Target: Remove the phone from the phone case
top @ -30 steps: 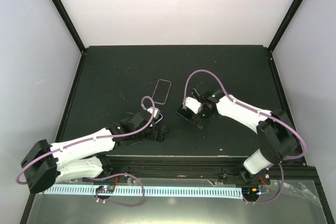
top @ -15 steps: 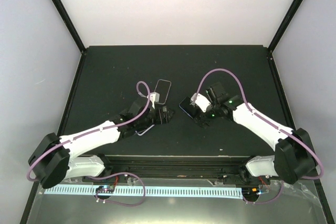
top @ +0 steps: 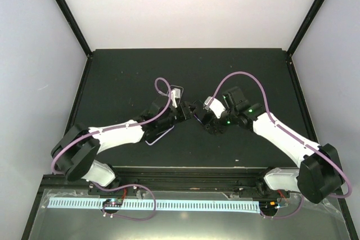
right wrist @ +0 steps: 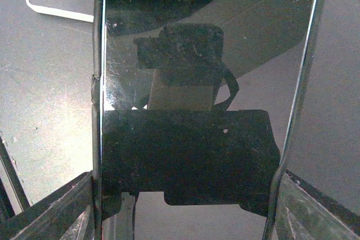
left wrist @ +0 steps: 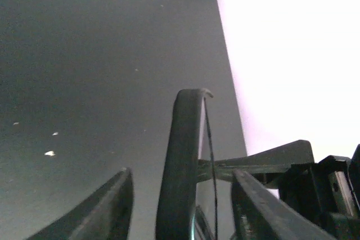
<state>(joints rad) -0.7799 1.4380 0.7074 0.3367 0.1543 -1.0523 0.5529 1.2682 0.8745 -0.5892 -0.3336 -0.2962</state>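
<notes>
Glossy phone, gripped by right end effector

Top view: we look down from above and behind the arms, far off, with the whole table in frame. Left wrist: we sit low over the table, facing along the fingers, very close. Right wrist: we face the phone close up, and it fills the frame. All views share the table's middle.
</notes>
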